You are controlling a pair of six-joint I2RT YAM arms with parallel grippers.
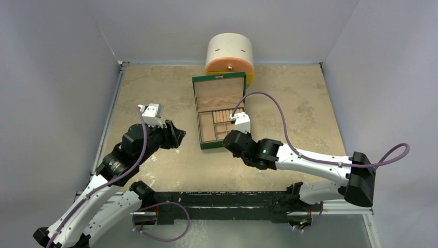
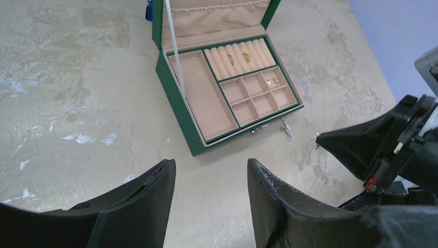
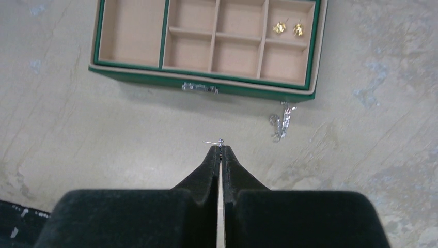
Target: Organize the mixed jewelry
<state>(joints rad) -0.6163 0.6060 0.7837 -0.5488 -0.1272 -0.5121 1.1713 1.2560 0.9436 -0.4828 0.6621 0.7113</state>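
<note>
Silvery stud (image 3: 220,141) is pinched by the closed right gripper (image 3: 220,151), just near of the green box (image 3: 206,86), and should be lowered into a small compartment (image 3: 235,54) before release; left gripper (image 2: 210,165) is held open

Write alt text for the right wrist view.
The right hand, shut, pinches a tiny silvery stud at its tips above the table. Ahead sits an open green box, two gold pieces in one small compartment; a silvery chain-like piece lies just outside its front wall.

No legible text anywhere, seemingly.
</note>
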